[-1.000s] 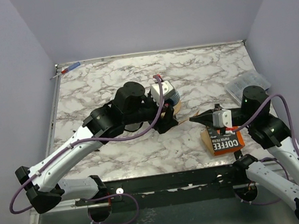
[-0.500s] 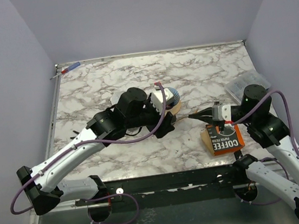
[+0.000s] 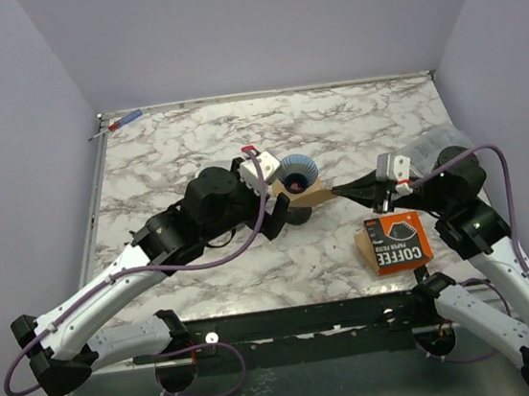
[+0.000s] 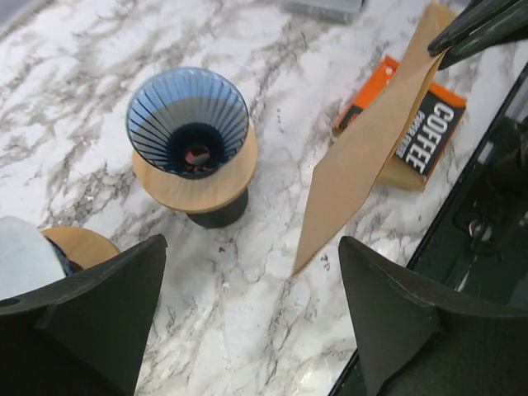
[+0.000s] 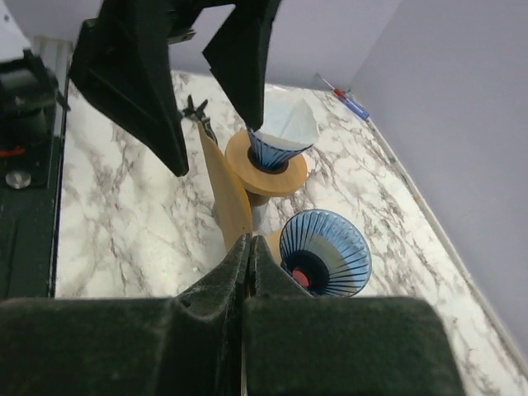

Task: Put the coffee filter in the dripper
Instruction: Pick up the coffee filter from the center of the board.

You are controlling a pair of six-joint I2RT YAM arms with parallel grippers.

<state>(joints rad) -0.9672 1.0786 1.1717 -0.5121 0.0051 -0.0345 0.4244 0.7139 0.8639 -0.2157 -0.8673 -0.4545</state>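
Coffee filter (image 4: 371,148) is folded flat and pinched by one corner in the right gripper (image 5: 247,247), whose tips are pressed together on it. Its long axis runs straight out ahead of them. The dripper (image 5: 323,252) sits lower, just right of the filter in that wrist view, not touching. Left gripper (image 4: 250,247) hangs above, spread wide and holding nothing. I'd say the right arm's the nearer one.

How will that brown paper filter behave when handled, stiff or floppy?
Probably light and fairly stiff: the filter juts flat from the right gripper, pinched at one end, without drooping. Thin paper, it would likely crease easily.
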